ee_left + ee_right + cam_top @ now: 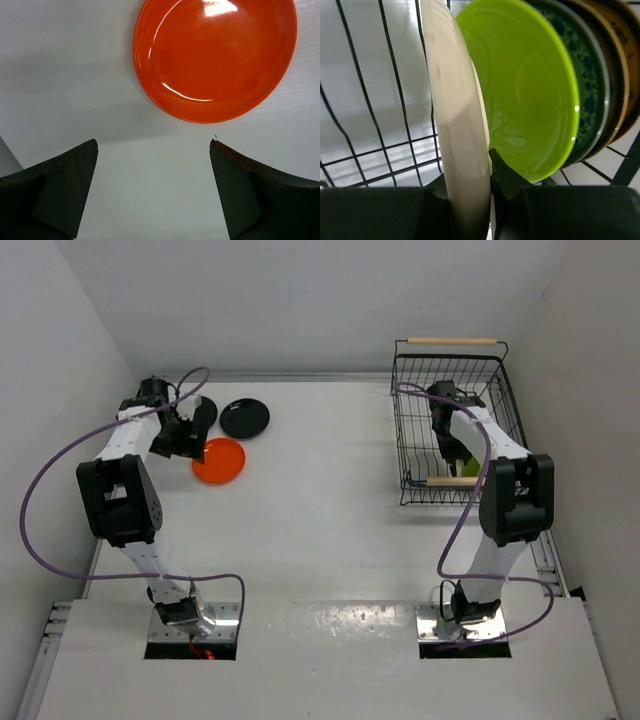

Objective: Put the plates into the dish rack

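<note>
Now, seating a plate. At the right gripper (467, 205): pinched narrow on the lower rim of the cream plate (452, 110), held on edge inside the rack (375, 152). Just beyond the far finger, also on edge, the lime plate (525, 95). Behind that a blue-grey plate (584, 75), then two brown-gold plates (617, 65), packed close in a row. No telling yet about a slot under the cream rim. Next, likely: settle it upright beside the lime one, let go, and lift straight out without knocking the row or the wires.

At the left gripper (153, 165): spread wide, holding nothing, over the table (60, 75). Just ahead of the fingertips, lying flat, the orange plate (215, 55), near but not between them. Probably the next pick: reach forward and work one finger under the rim. Tricky on a glossy, shallow plate lying flush. Farther ahead, two black plates (245, 417), one partly hidden by the arm.

Underneath, smooth white table with soft glare. Around, plain white walls (300, 300) on three sides, closing in tight.
</note>
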Controlling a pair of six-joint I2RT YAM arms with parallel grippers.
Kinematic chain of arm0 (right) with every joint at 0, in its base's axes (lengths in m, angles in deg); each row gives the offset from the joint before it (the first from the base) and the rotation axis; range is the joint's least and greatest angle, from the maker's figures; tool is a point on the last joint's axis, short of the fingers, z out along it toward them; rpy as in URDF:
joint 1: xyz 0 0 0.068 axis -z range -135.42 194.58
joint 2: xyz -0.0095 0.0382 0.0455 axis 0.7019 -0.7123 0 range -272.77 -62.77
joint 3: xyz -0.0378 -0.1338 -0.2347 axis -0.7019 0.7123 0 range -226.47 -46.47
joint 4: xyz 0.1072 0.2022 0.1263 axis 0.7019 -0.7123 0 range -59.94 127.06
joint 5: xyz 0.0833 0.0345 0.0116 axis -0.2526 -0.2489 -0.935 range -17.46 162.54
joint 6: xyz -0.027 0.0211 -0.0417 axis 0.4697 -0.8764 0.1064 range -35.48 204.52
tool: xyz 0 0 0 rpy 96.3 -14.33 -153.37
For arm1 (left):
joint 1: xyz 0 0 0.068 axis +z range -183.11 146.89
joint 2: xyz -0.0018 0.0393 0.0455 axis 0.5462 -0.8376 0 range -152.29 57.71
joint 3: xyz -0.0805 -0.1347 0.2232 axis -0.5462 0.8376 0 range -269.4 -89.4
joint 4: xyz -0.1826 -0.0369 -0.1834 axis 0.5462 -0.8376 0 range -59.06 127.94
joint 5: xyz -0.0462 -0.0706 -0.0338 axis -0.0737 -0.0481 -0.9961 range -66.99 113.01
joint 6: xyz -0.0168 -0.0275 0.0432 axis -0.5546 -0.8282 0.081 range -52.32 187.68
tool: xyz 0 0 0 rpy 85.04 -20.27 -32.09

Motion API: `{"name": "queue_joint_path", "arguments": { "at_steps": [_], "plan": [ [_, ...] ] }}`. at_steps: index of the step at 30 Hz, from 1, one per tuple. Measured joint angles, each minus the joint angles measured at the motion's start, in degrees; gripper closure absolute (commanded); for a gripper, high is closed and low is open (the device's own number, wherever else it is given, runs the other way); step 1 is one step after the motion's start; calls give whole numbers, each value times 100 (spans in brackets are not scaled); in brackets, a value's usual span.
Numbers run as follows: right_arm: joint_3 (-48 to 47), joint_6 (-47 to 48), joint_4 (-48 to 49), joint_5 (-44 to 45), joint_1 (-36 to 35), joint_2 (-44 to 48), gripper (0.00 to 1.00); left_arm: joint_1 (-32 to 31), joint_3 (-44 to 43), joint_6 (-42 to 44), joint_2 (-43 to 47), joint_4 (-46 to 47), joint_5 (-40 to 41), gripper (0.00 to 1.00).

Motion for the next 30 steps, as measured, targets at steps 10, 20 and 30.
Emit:
{"name": "queue_joint_path", "arguments": {
  "at_steps": [10,20,30],
  "plan": [
    [157,-109,13,-308,173,-284,73,107,254,131,-415,223,-170,2],
    [118,-127,-11,-345,295,-192,53,122,295,214,-723,334,-289,2],
    [-96,-125,-44,-251,413,212,54,122,317,240,-739,389,-284,2]
  ]
}}
